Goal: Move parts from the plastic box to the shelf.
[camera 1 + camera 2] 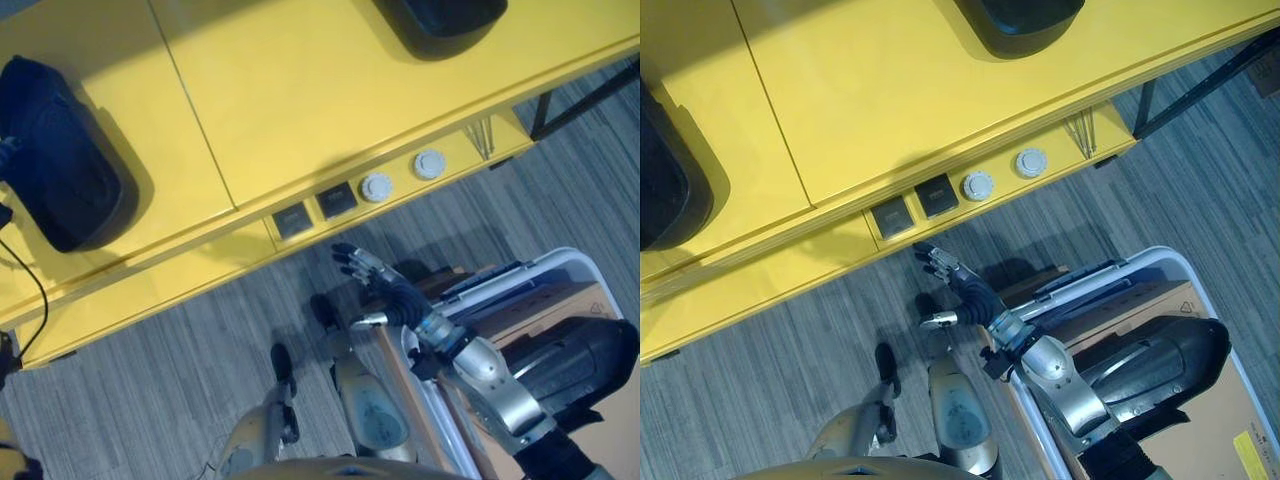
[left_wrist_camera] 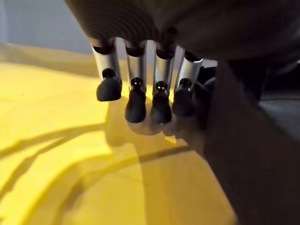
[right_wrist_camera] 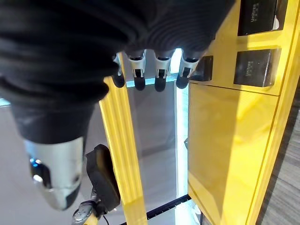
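In the left eye view, the yellow metal shelf (image 1: 330, 90) crosses the upper half of the frame, and on its lower ledge at centre lie two small dark square parts (image 1: 314, 210) with pale print too small to read and two round white parts (image 1: 403, 175) to their right. The right hand (image 1: 385, 290) hangs just below that ledge at centre, its fingers straight and relaxed, holding nothing, apart from the square parts above them. The white plastic box (image 1: 560, 265) sits at lower right with a large black moulded part (image 1: 575, 365) inside. In the right eye view the box shows a yellow label (image 1: 1252, 452) at its bottom right corner, unreadable. In the left wrist view, the left hand (image 2: 145, 75) hangs over the yellow surface with fingers curled and empty. In the right wrist view, fingertips (image 3: 159, 84) point near the square parts at upper right, not touching.
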